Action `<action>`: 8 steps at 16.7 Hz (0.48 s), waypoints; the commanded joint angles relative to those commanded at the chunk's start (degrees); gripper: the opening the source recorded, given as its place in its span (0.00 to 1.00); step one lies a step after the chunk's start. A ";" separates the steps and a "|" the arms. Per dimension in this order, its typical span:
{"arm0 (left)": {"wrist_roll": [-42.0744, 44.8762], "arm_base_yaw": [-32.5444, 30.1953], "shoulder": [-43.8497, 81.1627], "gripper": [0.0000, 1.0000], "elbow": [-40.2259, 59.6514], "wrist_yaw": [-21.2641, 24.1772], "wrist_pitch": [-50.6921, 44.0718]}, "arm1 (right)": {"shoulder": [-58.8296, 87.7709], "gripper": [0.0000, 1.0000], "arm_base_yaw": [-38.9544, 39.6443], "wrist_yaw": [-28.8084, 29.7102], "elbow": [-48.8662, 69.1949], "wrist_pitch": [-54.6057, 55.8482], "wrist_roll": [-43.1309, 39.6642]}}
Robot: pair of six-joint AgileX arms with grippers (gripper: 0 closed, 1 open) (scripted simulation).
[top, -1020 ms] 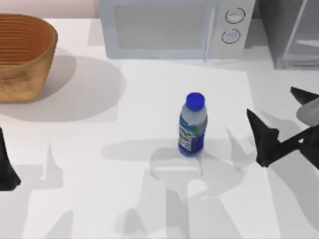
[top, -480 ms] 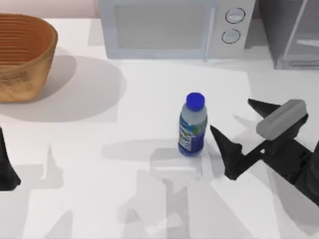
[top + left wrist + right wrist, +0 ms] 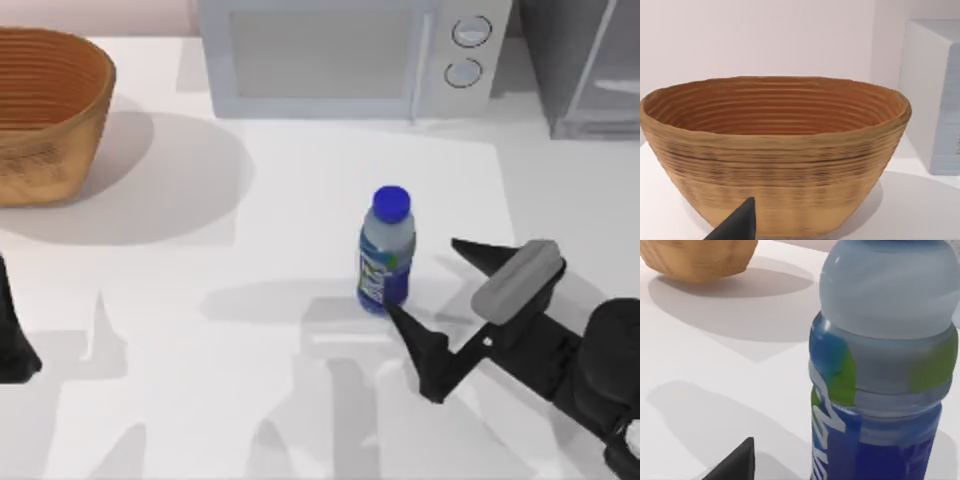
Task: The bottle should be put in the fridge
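The bottle (image 3: 385, 255) stands upright near the middle of the table, clear with a blue cap, a blue base and a blue, green and white label. In the right wrist view the bottle (image 3: 880, 365) looms close. My right gripper (image 3: 425, 282) is open just to its right and slightly nearer. One fingertip (image 3: 395, 315) lies by the bottle's base and the other (image 3: 462, 247) is off to its right. Nothing is between the fingers. The fridge (image 3: 585, 65) is the grey cabinet at the far right. My left arm (image 3: 12, 345) is parked at the left edge.
A white microwave (image 3: 340, 55) with two knobs stands at the back, left of the fridge. A woven basket (image 3: 45, 110) sits at the far left and faces the left wrist camera as basket (image 3: 775, 150). Open tabletop lies between bottle and fridge.
My right gripper has swept left and toward the near edge, closing in on the bottle with its fingers still apart. The bottle and the left arm have not moved.
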 joint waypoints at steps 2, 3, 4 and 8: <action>0.00 0.00 0.00 1.00 0.00 0.00 0.00 | 0.00 1.00 0.00 0.00 0.00 0.00 0.00; 0.00 0.00 0.00 1.00 0.00 0.00 0.00 | 0.00 1.00 0.00 0.00 0.00 0.00 0.00; 0.00 0.00 0.00 1.00 0.00 0.00 0.00 | 0.00 1.00 0.00 0.00 0.00 0.00 0.00; 0.00 0.00 0.00 1.00 0.00 0.00 0.00 | 0.10 1.00 0.00 0.15 0.72 -0.71 0.01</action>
